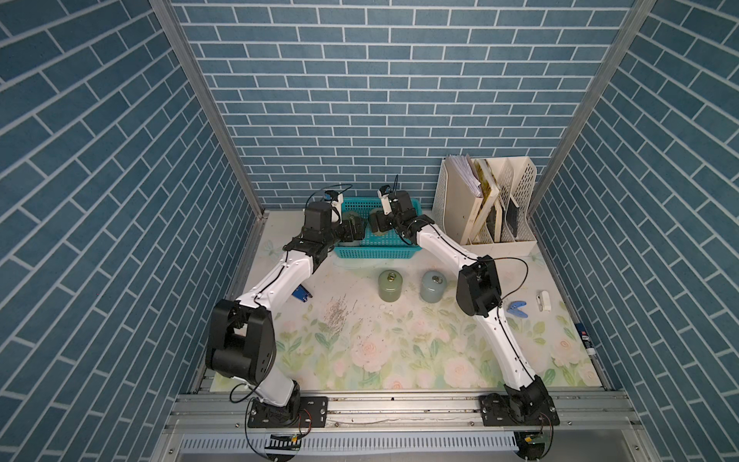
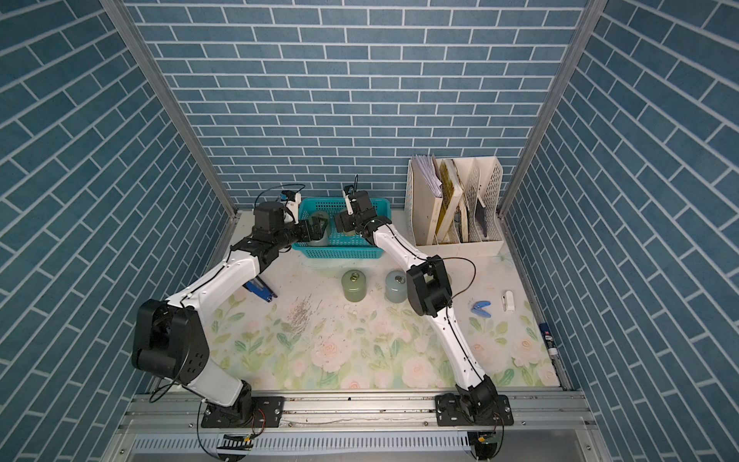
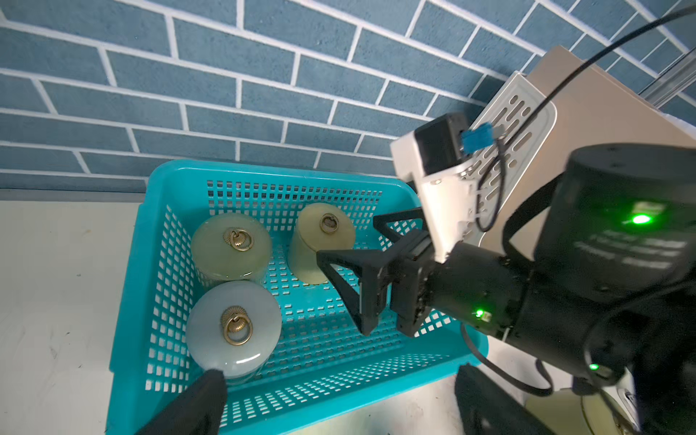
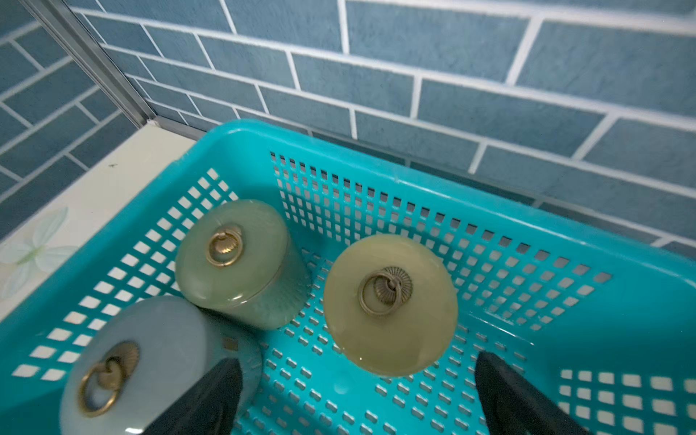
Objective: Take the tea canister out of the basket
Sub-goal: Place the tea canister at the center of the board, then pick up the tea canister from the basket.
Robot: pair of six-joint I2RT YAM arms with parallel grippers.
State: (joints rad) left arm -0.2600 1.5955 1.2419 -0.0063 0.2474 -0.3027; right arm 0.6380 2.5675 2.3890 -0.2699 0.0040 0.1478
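- Jaws on my right arm are wide open, up above the teal basket point(image 4: 647, 301), right by the yellow tea canister point(image 4: 391, 305), not holding it
- Jaws on my left arm are wide open too, beside the grey canister point(image 3: 233, 327)
- The green canister point(image 4: 233, 260) stands in the basket too

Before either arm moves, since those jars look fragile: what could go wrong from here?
1. Both open hands, left hand and right hand, crowd the basket and may collide.
2. The grey canister stands right beside the green canister; lifting one might tip the other.
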